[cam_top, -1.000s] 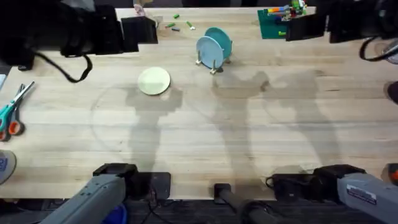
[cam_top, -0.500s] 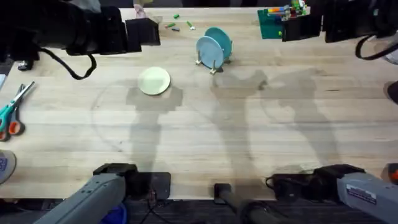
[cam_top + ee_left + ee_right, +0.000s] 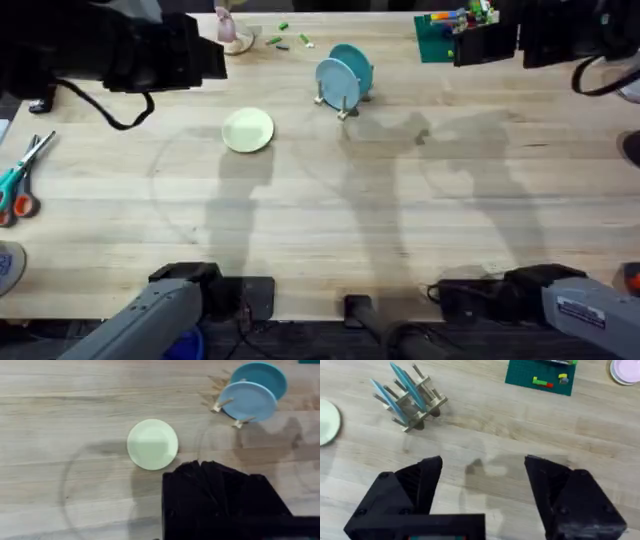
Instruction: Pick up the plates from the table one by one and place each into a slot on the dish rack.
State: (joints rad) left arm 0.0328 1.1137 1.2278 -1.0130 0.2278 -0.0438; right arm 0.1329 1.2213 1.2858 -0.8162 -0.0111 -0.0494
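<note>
A pale cream-yellow plate (image 3: 248, 130) (image 3: 152, 444) lies flat on the wooden table (image 3: 420, 220), left of the middle. The small wooden dish rack (image 3: 343, 100) (image 3: 417, 410) stands farther back with two light blue plates (image 3: 337, 78) (image 3: 249, 400) (image 3: 402, 382) on edge in its slots. My left gripper (image 3: 210, 55) (image 3: 200, 465) hangs high above the table's back left, shut and empty, with the cream plate just beyond its tips. High over the back right, my right gripper (image 3: 485, 42) (image 3: 482, 467) is open and holds nothing. The rack sits well to the left of it.
A green baseplate (image 3: 438, 38) (image 3: 540, 377) with small bricks lies at the back right. Loose small bricks (image 3: 285, 38) and a pink object (image 3: 228, 28) lie at the back edge. Scissors (image 3: 20, 180) rest at the left edge.
The left gripper has closed, uncovering the pink object at the back edge, and its shadow has narrowed. The plates and rack have stayed put.
</note>
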